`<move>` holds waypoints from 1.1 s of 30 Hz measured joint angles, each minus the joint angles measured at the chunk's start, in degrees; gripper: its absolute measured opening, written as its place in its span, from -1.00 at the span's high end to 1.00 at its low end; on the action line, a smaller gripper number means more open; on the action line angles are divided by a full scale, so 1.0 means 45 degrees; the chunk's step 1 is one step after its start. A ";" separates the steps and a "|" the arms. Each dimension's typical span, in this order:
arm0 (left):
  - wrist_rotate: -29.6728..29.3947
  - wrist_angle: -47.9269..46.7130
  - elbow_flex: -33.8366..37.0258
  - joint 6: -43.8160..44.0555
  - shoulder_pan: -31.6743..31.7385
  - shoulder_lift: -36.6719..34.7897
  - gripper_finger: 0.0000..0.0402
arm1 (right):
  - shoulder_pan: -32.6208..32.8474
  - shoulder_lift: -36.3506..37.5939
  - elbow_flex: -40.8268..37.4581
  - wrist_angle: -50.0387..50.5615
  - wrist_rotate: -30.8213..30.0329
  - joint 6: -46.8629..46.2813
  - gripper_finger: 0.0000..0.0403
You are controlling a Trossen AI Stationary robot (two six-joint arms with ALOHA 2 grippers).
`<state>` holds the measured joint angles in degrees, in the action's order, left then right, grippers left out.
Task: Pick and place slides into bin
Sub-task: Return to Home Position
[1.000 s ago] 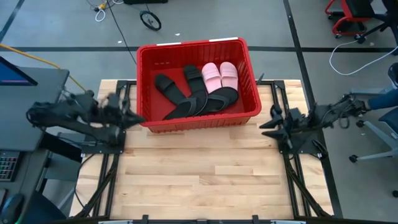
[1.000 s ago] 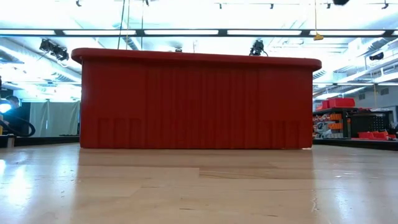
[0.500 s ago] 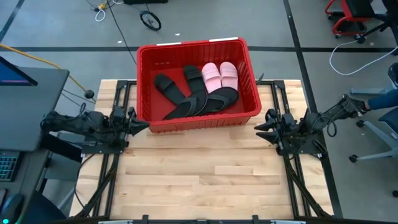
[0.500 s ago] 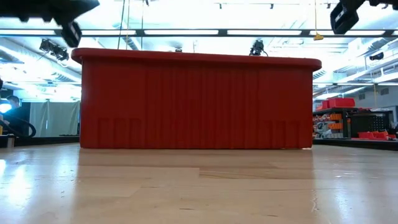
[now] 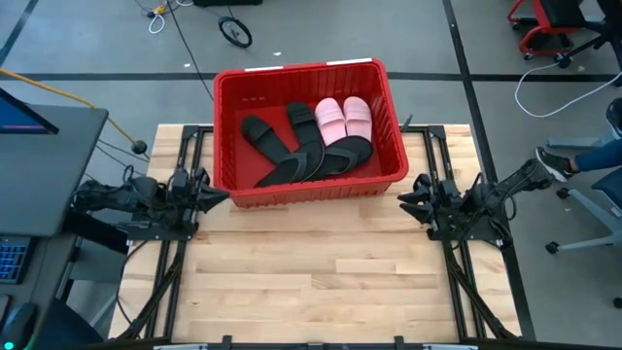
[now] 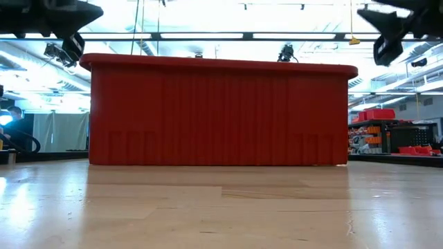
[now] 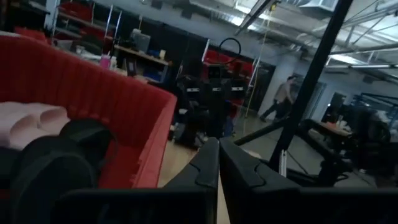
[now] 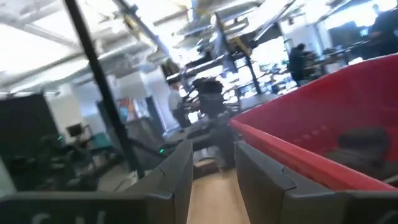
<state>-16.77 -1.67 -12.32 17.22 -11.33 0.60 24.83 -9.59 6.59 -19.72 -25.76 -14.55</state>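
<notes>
The red bin stands at the table's far middle. In it lie two pale pink slides side by side and several black slides, resting on the bin's floor and partly on each other. My left gripper hovers shut and empty just outside the bin's near left corner; it also shows in its wrist view. My right gripper hovers open and empty just outside the near right corner, and shows in its wrist view. No slide lies on the table.
The wooden table top lies bare in front of the bin. The low view shows the bin's near wall with both grippers above its top corners. People stand in the room beyond the table.
Both grippers have come down beside the bin's near corners, entering the low view from above. The left arm has swung a little toward the near edge, and the right gripper has shifted slightly toward the bin. The slides in the bin have not moved.
</notes>
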 joint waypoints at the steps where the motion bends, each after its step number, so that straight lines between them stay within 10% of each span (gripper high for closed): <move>1: -0.0025 -0.0077 0.0000 0.0079 0.0000 -0.0004 0.90 | -0.0002 0.0038 -0.0299 -0.0338 -0.0192 -0.0033 0.37; 11: -0.0006 -0.0074 -0.0005 0.0367 0.0005 -0.0052 0.82 | -0.0002 -0.0023 -0.1190 -0.0758 -0.2182 -0.0680 0.37; 33: 0.0020 -0.0441 -0.0005 0.0057 0.0005 -0.0057 0.82 | -0.0002 -0.0047 -0.1190 -0.0662 -0.2171 -0.0184 0.37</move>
<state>-16.68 -3.66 -12.34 17.48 -11.31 0.34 24.82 -9.80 1.23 -22.70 -35.53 -15.38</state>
